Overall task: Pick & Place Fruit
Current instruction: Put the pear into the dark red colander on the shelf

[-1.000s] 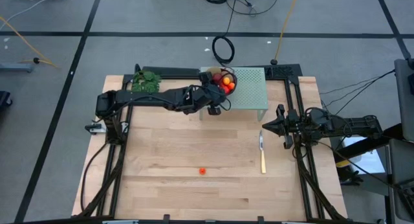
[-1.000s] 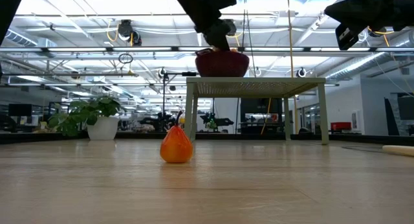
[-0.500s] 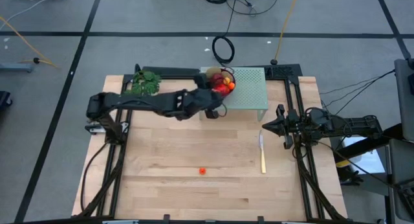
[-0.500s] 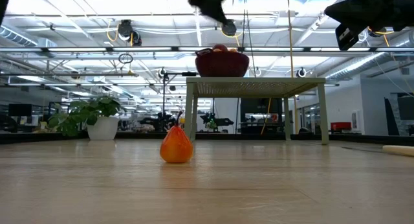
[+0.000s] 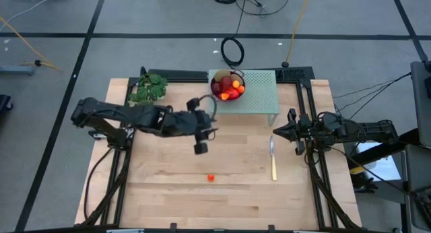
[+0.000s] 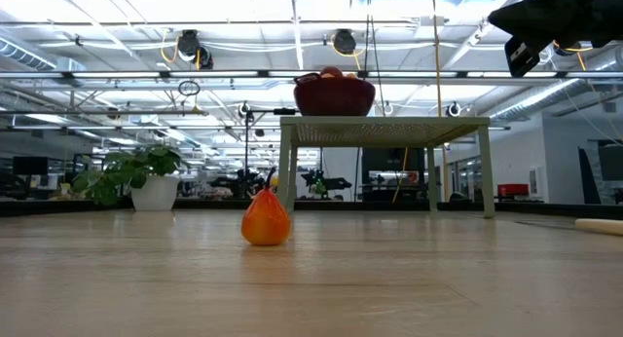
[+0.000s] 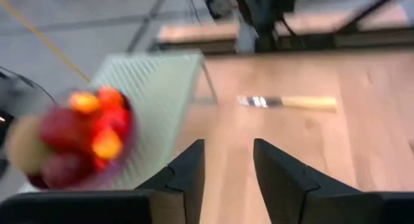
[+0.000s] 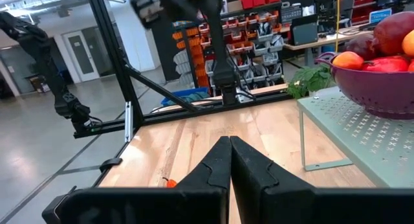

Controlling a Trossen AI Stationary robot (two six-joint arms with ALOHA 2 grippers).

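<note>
While most of the fruit already sits heaped in the purple bowl [image 5: 227,87] on the green rack [image 5: 259,98], one small orange-red fruit [image 5: 210,178] lies alone on the wooden surface [image 5: 168,186], well apart from the rack on its near side. Measured from that lone fruit, the left tool [image 5: 201,149] hovers between it and the rack, fingers parted and empty, clearly the nearer arm. Beyond the yellow-handled knife [image 5: 273,159], the right tool [image 5: 277,131] waits, pinched closed on nothing. The fruit looks pear-shaped, with a stem on top, so approach angle may matter.
</note>
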